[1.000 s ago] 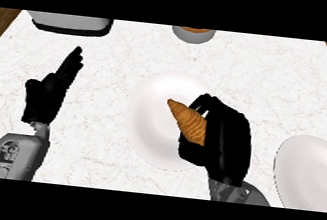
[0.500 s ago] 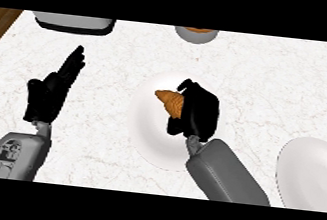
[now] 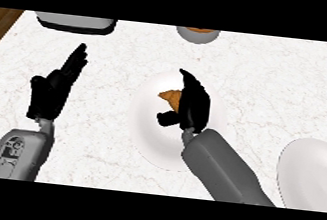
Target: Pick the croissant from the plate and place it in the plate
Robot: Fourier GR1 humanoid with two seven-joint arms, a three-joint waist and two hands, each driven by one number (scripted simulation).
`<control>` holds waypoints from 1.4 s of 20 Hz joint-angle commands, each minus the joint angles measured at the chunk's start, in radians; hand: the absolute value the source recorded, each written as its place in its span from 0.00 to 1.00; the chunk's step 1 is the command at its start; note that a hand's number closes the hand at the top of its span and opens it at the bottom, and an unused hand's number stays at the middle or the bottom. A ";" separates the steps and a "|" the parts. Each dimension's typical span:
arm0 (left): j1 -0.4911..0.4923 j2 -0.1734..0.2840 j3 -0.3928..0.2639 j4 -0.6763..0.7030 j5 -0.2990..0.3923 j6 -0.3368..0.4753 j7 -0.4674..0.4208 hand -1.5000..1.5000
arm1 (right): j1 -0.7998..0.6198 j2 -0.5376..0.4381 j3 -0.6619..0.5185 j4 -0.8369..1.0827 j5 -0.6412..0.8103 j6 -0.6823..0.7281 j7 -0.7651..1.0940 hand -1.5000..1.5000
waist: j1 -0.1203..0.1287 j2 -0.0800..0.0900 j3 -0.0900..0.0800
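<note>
A golden-brown croissant point(image 3: 171, 97) shows over the white plate point(image 3: 148, 140) in the middle of the counter. My right hand point(image 3: 191, 106) is over that plate and opening to let go of the croissant. Its thumb lies just under the pastry and its fingers run up along the right side. The hand hides the croissant's right part. A second white plate point(image 3: 314, 174) lies at the right edge with nothing on it. At the left of the counter my left hand point(image 3: 52, 91) rests open, fingers pointing up, apart from both plates.
A grey appliance point(image 3: 75, 22) stands at the back left edge. At the back centre is a grey bowl point(image 3: 198, 34) with something brown inside. Dark wood shows beyond the marble counter point(image 3: 273, 88) at both back corners.
My right hand has moved up and to the left over the middle plate, and the croissant has shifted and turned with it. The left hand has stayed put.
</note>
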 commanded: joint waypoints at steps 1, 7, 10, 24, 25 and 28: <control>0.013 -0.004 -0.001 0.030 -0.005 -0.004 -0.022 0.50 | 0.014 0.001 0.003 -0.037 -0.129 -0.171 -0.117 0.00 | -0.001 0.002 0.001; 0.067 0.006 0.006 -0.007 -0.004 -0.009 -0.033 0.50 | 0.079 0.001 -0.081 -0.151 -0.149 -0.348 -0.166 0.00 | -0.023 -0.008 0.000; 0.057 -0.024 0.004 -0.002 -0.026 0.041 -0.014 0.50 | 0.211 -0.062 -0.122 -0.329 -0.097 -0.328 -0.130 0.00 | -0.061 -0.017 -0.001; 0.033 -0.003 0.031 0.009 -0.008 0.000 -0.020 0.50 | 0.860 -0.418 -0.235 -0.917 -0.429 -0.197 -0.451 0.00 | -0.050 -0.010 0.000; 0.061 -0.001 0.027 -0.017 -0.009 -0.004 -0.017 0.50 | 0.891 -0.446 -0.266 -0.937 -0.461 -0.181 -0.502 0.00 | -0.049 -0.011 0.000; 0.022 0.026 0.050 -0.053 0.015 -0.039 0.056 0.50 | 0.861 -0.410 -0.339 -0.885 -0.520 -0.108 -0.539 0.00 | -0.042 -0.010 -0.001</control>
